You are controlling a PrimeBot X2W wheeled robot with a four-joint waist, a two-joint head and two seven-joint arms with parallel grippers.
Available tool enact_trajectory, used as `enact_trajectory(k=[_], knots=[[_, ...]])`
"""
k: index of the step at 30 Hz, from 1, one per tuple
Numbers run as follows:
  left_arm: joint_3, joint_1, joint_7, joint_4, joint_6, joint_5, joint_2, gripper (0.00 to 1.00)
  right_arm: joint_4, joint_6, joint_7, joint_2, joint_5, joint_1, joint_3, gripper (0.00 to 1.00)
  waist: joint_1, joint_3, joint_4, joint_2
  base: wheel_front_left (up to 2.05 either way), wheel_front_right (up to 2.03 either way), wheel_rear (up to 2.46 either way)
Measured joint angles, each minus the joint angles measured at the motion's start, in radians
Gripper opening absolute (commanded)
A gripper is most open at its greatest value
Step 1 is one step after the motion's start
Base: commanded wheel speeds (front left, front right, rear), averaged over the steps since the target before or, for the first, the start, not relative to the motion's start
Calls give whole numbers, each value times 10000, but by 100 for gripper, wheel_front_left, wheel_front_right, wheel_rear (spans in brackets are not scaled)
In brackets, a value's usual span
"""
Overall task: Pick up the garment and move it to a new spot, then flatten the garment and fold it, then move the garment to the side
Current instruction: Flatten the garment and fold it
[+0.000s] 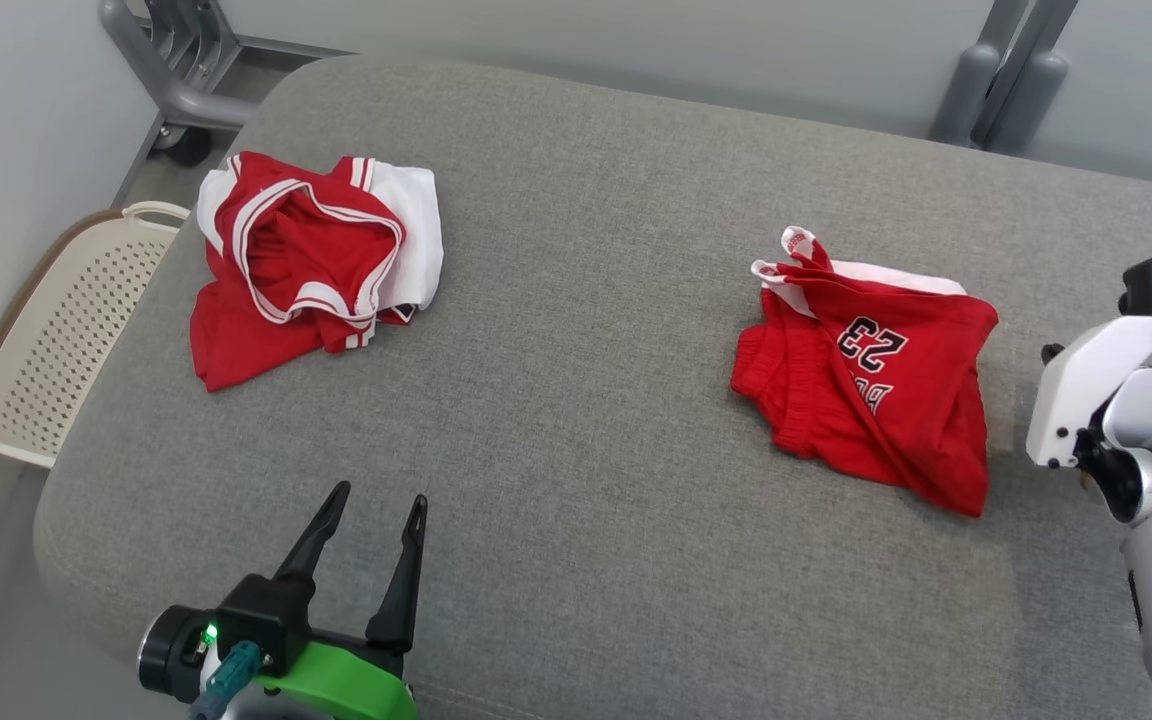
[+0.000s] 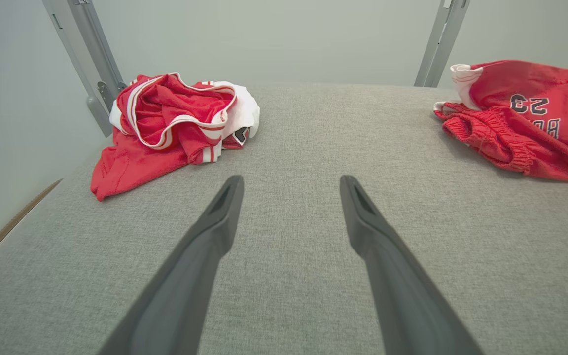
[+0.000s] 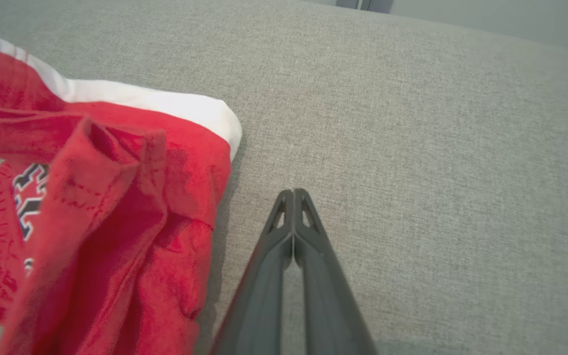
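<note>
Right claw (image 3: pixel 293 193) is pinched fully closed on nothing, tips over bare grey bench (image 3: pixel 412 148), just beside the rumpled red number-23 shorts (image 3: pixel 116 222) near the bench's right edge. Left claw (image 1: pixel 381 495) is spread wide at the near edge. Red-and-white jersey (image 1: pixel 306 260) sits heaped by the far-left corner, cream basket (image 1: pixel 66 330) past that edge.

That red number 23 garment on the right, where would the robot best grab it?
Probably the red 23 garment is best taken by its white-banded far right corner, approached from the right. The right claw sits shut just beside it there and would need to open first. That corner is a loose outer edge lying on the grey cushion and facing the claw, so the fingers could close over it without crossing the cloth.
</note>
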Motion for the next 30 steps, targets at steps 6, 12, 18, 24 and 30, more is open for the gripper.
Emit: enact_trajectory(k=[6, 12, 18, 24, 30], knots=[[-44, -70, -2, 117, 0, -38, 8, 100, 288, 0, 100, 265, 462, -447, 888, 0, 0, 214, 138, 0, 0, 0, 0], [-36, -63, -13, 211, 73, -102, 15, 100, -77, 0, 376, 357, 1139, -360, 1822, 0, 0, -42, 136, 0, 0, 0, 0], [-81, -37, -12, 203, 79, -144, 38, 100, -763, -2, 819, 364, 1530, 44, 2650, 0, 0, -276, 28, 0, 0, 0, 0], [-157, -32, 2, 228, 81, -194, 42, 100, -1361, 0, 1145, 617, 1822, 392, 3591, 0, 0, -446, 8, 0, 0, 0, 0], [-153, 29, 2, 234, 125, -280, 98, 100, -1592, 0, 1306, 1149, 2050, 467, 4696, 0, 0, -608, 49, 0, 0, 0, 0]])
